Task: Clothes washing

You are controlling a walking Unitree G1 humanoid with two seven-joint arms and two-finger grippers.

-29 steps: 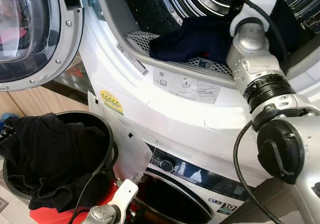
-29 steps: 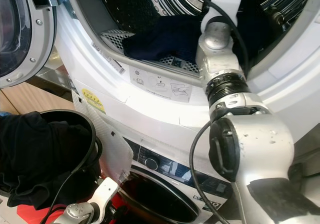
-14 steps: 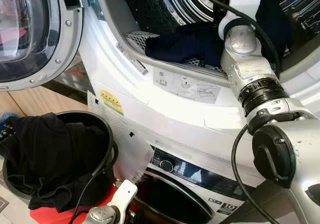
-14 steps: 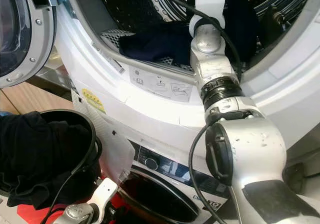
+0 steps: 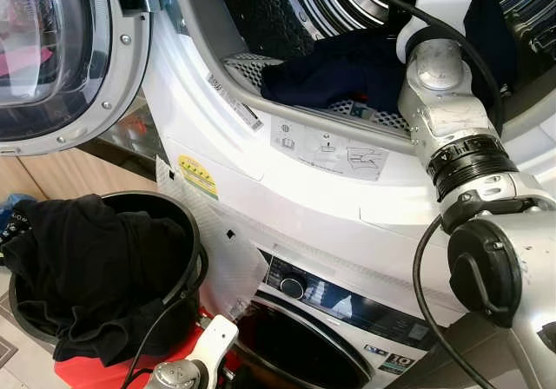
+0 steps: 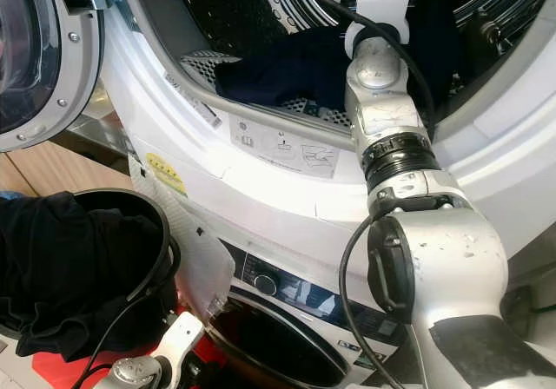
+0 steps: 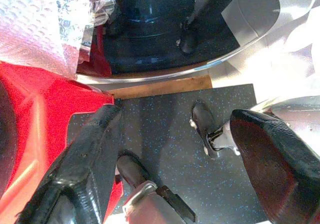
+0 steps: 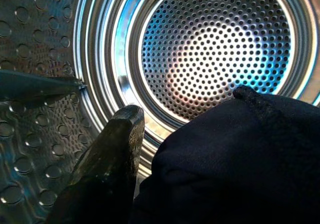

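My right jaws (image 8: 135, 174) are deep in the upper machine's drum (image 8: 215, 54), and in the right wrist view one black finger (image 8: 107, 169) shows with dark navy cloth (image 8: 225, 164) bunched against it, covering where the other finger would be; I judge them closed on that garment, though the contact itself is hidden. Over the last second my right arm (image 5: 452, 128) swung toward nine o'clock across the opening and has now come back toward three o'clock, and the dark navy cloth lying over the perforated lip at the drum mouth shifted with it, so I take it I am working the garment further into the drum rather than letting go. The perforated back wall is at twelve o'clock from my fingers, well apart. Outward, the round door (image 5: 61, 59) hangs open at nine o'clock. Below it, at about seven o'clock, the black basket (image 5: 187, 233) holds a heap of black clothes (image 5: 87, 276), so loading is not finished. My left jaws (image 7: 165, 149) hang open and empty near the floor (image 7: 165, 124), beside the red base (image 7: 45, 114) and the lower machine's door (image 7: 200, 29).
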